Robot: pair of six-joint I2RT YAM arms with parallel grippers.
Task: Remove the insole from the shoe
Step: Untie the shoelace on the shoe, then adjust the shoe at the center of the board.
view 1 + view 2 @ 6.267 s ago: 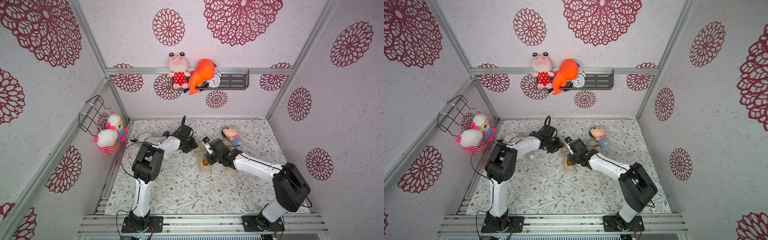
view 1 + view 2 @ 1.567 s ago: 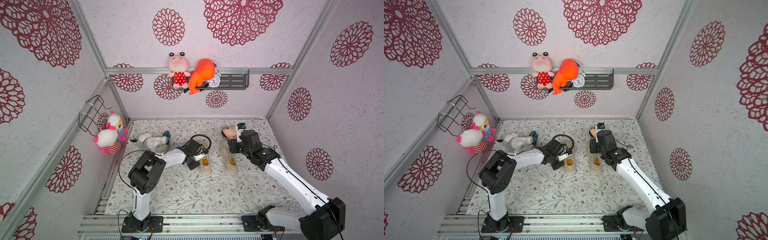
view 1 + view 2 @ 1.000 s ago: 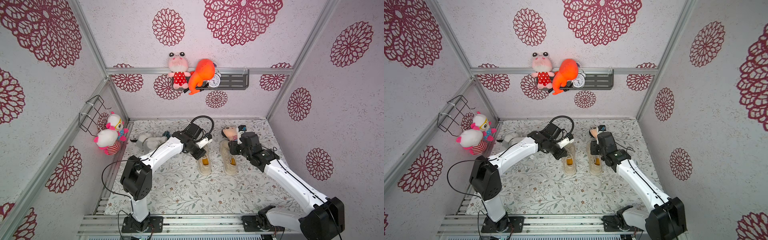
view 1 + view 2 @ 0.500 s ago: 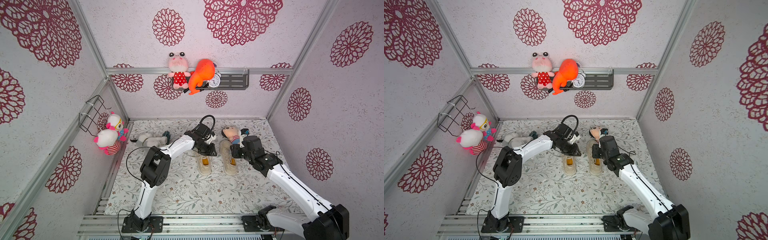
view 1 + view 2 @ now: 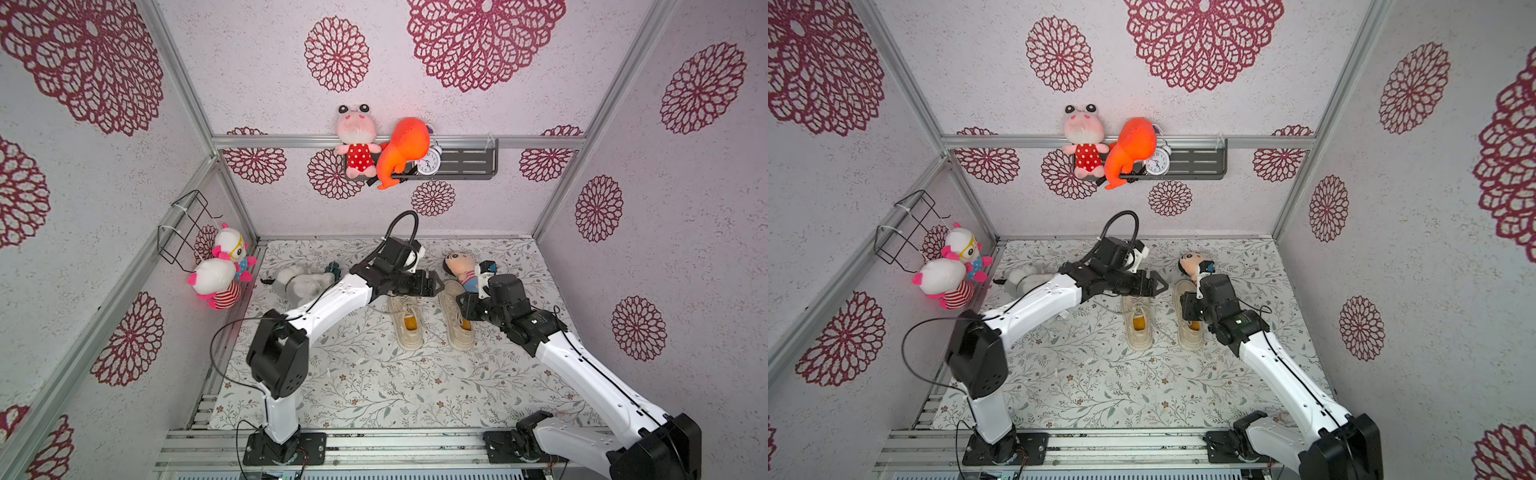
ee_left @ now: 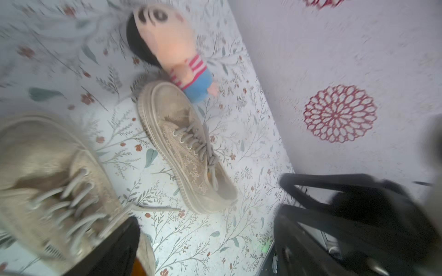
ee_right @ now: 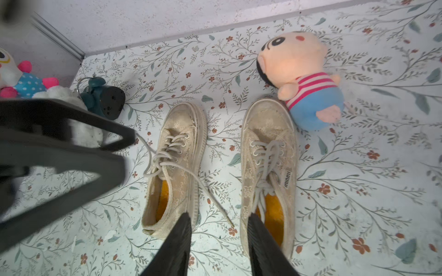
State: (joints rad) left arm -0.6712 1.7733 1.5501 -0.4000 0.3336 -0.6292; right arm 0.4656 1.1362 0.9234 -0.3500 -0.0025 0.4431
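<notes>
Two beige lace-up shoes lie side by side in both top views, the left shoe (image 5: 405,328) and the right shoe (image 5: 455,328), each with an orange insole (image 5: 1139,322) (image 7: 273,210) inside. My left gripper (image 5: 438,286) (image 6: 205,222) hangs open over the left shoe's toe (image 6: 55,176), pointing toward the right shoe (image 6: 186,148), holding nothing. My right gripper (image 5: 1185,307) (image 7: 218,216) is open above the gap between the heels. One of its fingers (image 7: 258,234) overlaps the right shoe's inner rim. Only floor and a lace end lie between them.
A striped-shirt doll (image 5: 461,268) lies against the right shoe's toe. A grey-white plush (image 5: 295,282) and a teal alarm clock (image 7: 100,95) sit at the back left. Plush toys (image 5: 220,270) hang on the left wall. A shelf (image 5: 469,166) is on the back wall.
My left gripper, half open earlier, has opened wider and swung right across the left shoe's toe. My right gripper has shifted slightly over the right shoe, its jaws much wider.
</notes>
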